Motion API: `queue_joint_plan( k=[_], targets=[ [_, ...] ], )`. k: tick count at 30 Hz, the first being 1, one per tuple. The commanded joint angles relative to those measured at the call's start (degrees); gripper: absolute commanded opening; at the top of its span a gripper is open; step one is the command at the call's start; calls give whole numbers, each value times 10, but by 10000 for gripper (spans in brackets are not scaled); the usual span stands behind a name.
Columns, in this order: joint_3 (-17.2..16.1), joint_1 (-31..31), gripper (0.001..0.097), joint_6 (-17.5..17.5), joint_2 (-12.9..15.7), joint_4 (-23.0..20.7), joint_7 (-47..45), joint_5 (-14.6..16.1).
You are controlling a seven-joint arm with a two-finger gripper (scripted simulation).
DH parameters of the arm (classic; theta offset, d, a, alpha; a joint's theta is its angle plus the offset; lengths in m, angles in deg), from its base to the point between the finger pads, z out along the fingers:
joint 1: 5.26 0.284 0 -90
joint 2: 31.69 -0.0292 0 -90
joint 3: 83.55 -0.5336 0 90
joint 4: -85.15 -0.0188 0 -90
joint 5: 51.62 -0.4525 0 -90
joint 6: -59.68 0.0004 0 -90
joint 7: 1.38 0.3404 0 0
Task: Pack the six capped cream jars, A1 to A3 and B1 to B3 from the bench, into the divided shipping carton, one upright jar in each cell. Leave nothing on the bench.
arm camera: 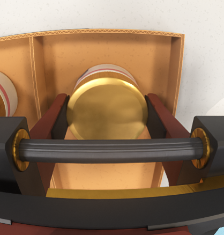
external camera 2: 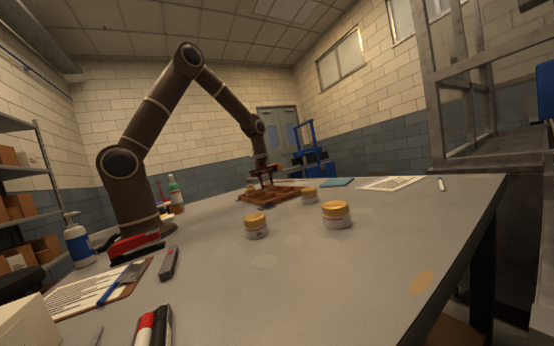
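A gold-capped cream jar (arm camera: 106, 107) stands upright inside a corner cell of the divided shipping carton (external camera 2: 269, 194), with the carton's outer wall to its right. Another jar (arm camera: 1, 96) sits in the neighbouring cell to the left, half out of the wrist camera's sight. On the bench three jars stand apart from the carton: one (external camera 2: 309, 195) just beside it, one (external camera 2: 256, 225) nearer the middle and one (external camera 2: 336, 214) to its right. My gripper (arm camera: 106, 115) reaches down into the carton at the far end of the bench and is closed on the jar in the corner cell.
A clipboard with a printed sheet (external camera 2: 89, 290) and a blue pen lies near the bench's front left, beside a box cutter (external camera 2: 168, 262) and a marker (external camera 2: 144, 327). A paper sheet (external camera 2: 390, 183), a blue pad (external camera 2: 336, 182) and a pen (external camera 2: 440, 184) lie to the right of the carton.
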Motion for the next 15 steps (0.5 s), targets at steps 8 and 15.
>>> queue_joint_plan(
  k=[8,15],
  targets=[
    [0,0,330,0,-1,-1,0,0],
    [0,0,470,0,-1,-1,0,0]
  ],
)
